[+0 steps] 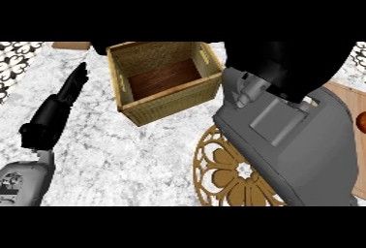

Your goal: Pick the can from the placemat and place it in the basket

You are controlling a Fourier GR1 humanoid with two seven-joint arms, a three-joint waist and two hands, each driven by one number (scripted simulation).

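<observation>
Wicker basket [166, 81] up top in the head view, sitting on the marble counter [121, 155], dark wood floor showing inside. Left hand [70, 89] stretched flat beside it at the view's left, fingers straight and pressed together, touching nothing. Right forearm [286, 140] looming huge over the gold-patterned placemat [227, 169], covering only its upper-right part. Right hand [297, 68] a dark mass near the basket's right wall; fingers impossible to tell. Can nowhere visible, possibly hidden under that arm.
</observation>
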